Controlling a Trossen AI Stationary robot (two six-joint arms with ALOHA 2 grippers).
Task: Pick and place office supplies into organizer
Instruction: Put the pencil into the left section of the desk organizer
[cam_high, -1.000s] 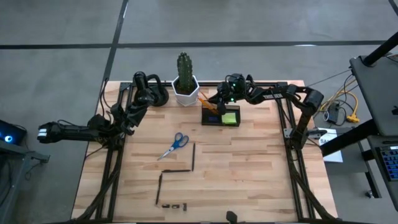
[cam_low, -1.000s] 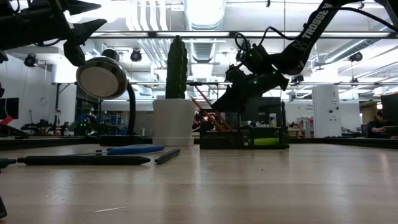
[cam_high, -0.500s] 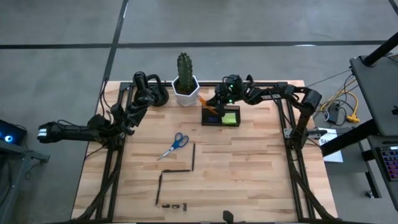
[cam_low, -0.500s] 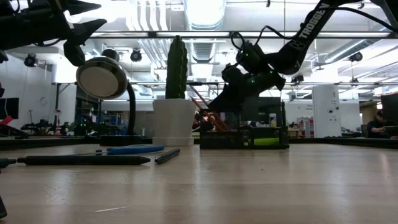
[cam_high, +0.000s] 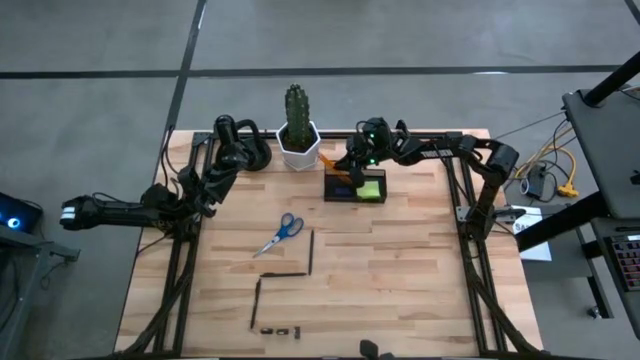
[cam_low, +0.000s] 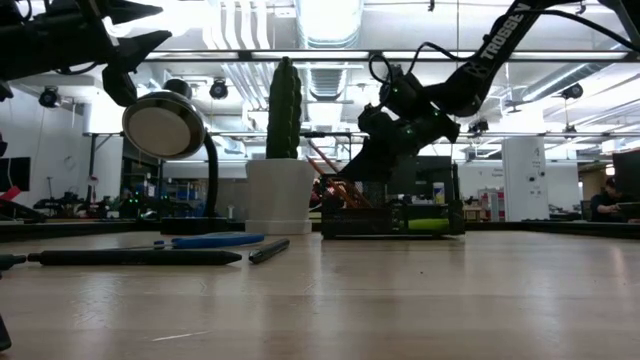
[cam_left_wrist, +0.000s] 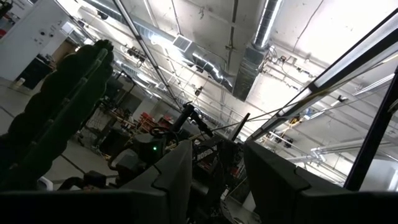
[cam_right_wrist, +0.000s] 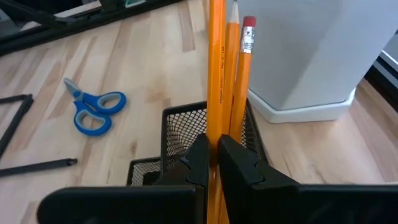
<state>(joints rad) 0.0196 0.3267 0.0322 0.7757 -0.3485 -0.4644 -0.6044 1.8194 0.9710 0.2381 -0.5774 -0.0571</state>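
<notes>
My right gripper hangs over the organizer, a dark mesh box near the table's far edge, and is shut on an orange pencil. Two more orange pencils stand in the same compartment, leaning toward the cactus pot. A lime-green sticky pad lies in the organizer's right compartment. Blue-handled scissors, dark pens and tiny black clips lie flat on the table. My left gripper waits open high above the table's left side. My right gripper pinches one orange pencil by its shaft between its two fingers. It comes slanting down from the table's right and far side. The pencil stands steeply, its lower part going down into the organizer's mesh compartment; the fingers hide its lower end.
A white hexagonal cactus pot stands just left of the organizer, close to the pencils. A black rounded lamp-like gadget sits farther left at the far edge. Bare wood lies between the organizer and the scissors and on the table's right half.
My right gripper has shifted slightly toward the table's left, toward the cactus pot, staying shut on the pencil above the organizer. Nothing on the table has moved.
</notes>
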